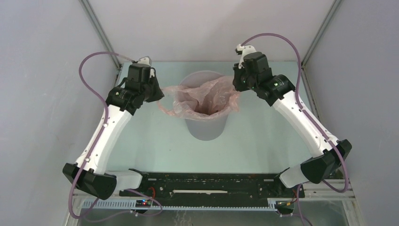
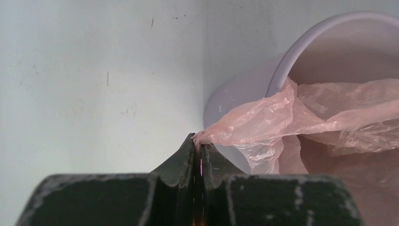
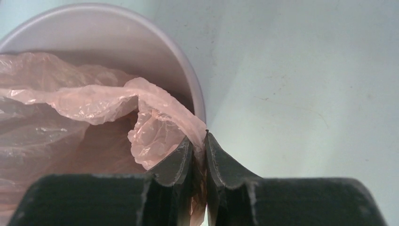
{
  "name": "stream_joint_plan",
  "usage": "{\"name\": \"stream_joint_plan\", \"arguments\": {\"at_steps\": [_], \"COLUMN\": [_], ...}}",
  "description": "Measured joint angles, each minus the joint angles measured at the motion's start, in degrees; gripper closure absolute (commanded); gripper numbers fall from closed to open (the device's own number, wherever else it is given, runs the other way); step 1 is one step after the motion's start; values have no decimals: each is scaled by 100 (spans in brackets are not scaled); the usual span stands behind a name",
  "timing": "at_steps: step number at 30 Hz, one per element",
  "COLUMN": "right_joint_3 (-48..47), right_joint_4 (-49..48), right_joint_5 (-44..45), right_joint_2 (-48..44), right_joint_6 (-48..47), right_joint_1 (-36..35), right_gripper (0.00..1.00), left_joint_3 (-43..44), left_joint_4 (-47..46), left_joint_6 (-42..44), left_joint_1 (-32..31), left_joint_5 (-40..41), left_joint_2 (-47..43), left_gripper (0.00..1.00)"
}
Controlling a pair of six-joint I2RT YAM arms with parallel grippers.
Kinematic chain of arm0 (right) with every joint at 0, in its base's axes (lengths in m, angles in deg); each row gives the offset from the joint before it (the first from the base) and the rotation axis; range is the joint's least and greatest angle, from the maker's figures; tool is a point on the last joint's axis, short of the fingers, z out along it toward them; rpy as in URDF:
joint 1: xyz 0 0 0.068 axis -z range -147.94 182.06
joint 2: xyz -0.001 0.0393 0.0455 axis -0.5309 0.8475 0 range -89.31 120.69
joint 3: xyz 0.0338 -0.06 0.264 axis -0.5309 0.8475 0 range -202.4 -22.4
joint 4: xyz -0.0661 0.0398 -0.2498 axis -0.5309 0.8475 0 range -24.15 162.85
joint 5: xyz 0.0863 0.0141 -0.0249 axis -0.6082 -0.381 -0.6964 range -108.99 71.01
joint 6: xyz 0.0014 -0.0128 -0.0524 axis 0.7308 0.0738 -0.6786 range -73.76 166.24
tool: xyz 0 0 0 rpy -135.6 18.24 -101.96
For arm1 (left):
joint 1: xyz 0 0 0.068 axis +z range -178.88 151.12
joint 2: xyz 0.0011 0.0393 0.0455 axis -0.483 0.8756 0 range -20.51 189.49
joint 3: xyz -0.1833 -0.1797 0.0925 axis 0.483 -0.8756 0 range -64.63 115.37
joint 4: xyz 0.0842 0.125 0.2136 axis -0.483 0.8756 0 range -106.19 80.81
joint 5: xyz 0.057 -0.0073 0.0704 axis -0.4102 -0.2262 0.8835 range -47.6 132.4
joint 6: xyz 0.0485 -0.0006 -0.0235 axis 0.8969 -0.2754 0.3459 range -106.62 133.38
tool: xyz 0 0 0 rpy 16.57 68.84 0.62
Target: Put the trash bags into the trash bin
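Wrinkly pale-pink film bag [image 1: 205, 97] drapes over round grey plastic bin [image 1: 206, 128] mouth. L gripper [image 2: 198, 141] & R gripper [image 3: 205, 137] each pinch bag edge, opp. sides of bin.

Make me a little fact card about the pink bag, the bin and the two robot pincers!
bin: grey bin, round, standing upright on the table
bag: pink bag, thin and crinkly, middle sagging into the bin, edges spread out past the rim on both sides
left pincer: shut on one edge of the bag, outside the bin
right pincer: shut on the opposite edge, just outside the rim
bag fully inside: not yet
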Motion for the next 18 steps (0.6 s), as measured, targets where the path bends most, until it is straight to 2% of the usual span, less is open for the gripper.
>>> {"name": "stream_joint_plan", "arguments": {"at_steps": [3, 8, 15, 18], "right_joint_3": [101, 94, -223, -415], "right_joint_4": [-229, -568, -616, -592], "right_joint_5": [-573, -1637, -2715, -2914], "right_joint_2": [11, 157, 887, 1123], "right_joint_6": [144, 439, 715, 761], "right_joint_1": [367, 883, 1344, 1414], "right_gripper": [82, 81, 78, 67], "left_joint_3": [-76, -214, -396, -468], "left_joint_4": [-177, -557, -1001, -1163], "left_joint_6": [-114, -330, -546, -627], "left_joint_1": [208, 597, 994, 1064], "left_joint_5": [-286, -750, -1263, -1447], "left_joint_2": [2, 28, 247, 428], "left_gripper": [95, 96, 97, 98]}}
